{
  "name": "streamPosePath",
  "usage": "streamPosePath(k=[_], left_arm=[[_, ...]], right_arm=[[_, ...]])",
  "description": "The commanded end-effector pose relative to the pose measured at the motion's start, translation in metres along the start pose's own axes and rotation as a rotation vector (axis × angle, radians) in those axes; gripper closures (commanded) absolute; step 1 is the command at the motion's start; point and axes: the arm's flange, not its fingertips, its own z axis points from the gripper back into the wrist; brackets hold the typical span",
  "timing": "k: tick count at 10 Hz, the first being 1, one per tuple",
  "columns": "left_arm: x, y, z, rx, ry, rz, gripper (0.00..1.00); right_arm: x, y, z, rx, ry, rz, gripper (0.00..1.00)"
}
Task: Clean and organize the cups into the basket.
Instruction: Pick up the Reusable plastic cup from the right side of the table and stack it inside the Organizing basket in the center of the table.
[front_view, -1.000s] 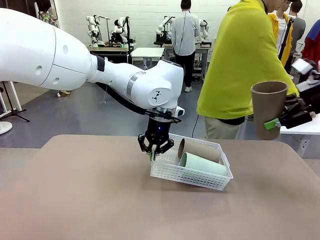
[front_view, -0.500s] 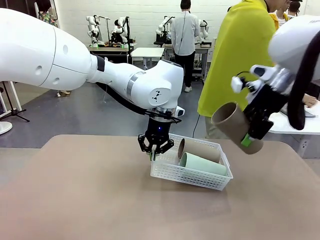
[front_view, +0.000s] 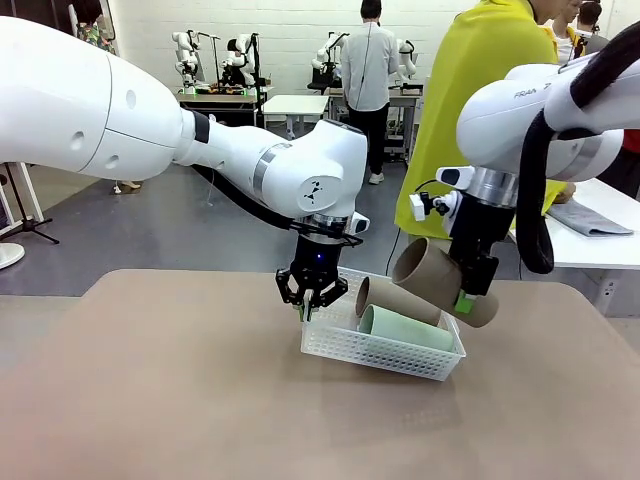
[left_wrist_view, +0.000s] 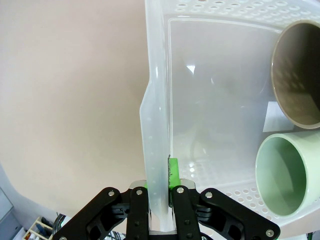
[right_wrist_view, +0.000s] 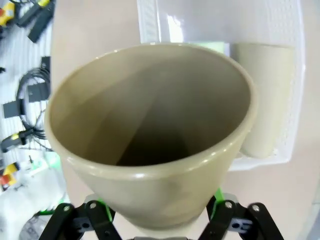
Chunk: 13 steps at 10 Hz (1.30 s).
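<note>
The white lattice basket (front_view: 385, 352) sits mid-table with a brown cup (front_view: 402, 300) and a mint green cup (front_view: 408, 329) lying side by side in it. My left gripper (front_view: 311, 306) is shut on the basket's left end wall (left_wrist_view: 156, 115); both cups' open mouths, brown (left_wrist_view: 298, 75) and mint (left_wrist_view: 283, 176), face it. My right gripper (front_view: 468, 292) is shut on another brown cup (front_view: 437, 277), tilted with its mouth up-left, just above the basket's right end. In the right wrist view this cup (right_wrist_view: 150, 135) is close up, with the basket (right_wrist_view: 296, 90) and the lying brown cup (right_wrist_view: 262, 100) beyond.
A person in a yellow top (front_view: 480, 130) stands at the far side, behind the basket. A white side table (front_view: 600, 245) with a grey cloth is at the right. The tan tabletop (front_view: 150, 380) is bare to the left and front.
My right arm swung in from the far right with the brown cup, tipping it from upright to slanted, and now holds it over the basket's right end. The left arm and basket stayed put.
</note>
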Motion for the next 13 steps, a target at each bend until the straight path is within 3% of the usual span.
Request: streamPosePath(k=[1, 6, 7, 9, 13], left_arm=[[-0.003, 0.003, -0.001, -0.013, -0.005, -0.003, 1.00], [-0.003, 0.003, -0.001, -0.013, -0.005, -0.003, 1.00], [-0.003, 0.003, -0.001, -0.013, -0.005, -0.003, 1.00], [-0.003, 0.003, -0.001, -0.013, -0.005, -0.003, 1.00], [-0.003, 0.003, -0.001, -0.013, -0.005, -0.003, 1.00]], right_arm=[[-0.006, 0.002, -0.001, -0.007, 0.013, -0.008, 0.18], [-0.004, -0.001, 0.000, -0.001, 0.005, -0.005, 0.18], [0.001, 0.001, -0.005, -0.042, 0.064, 0.067, 0.18], [0.012, -0.013, -0.017, -0.072, 0.005, 0.199, 0.18], [0.007, -0.039, -0.038, -0.039, -0.083, 0.179, 0.18]])
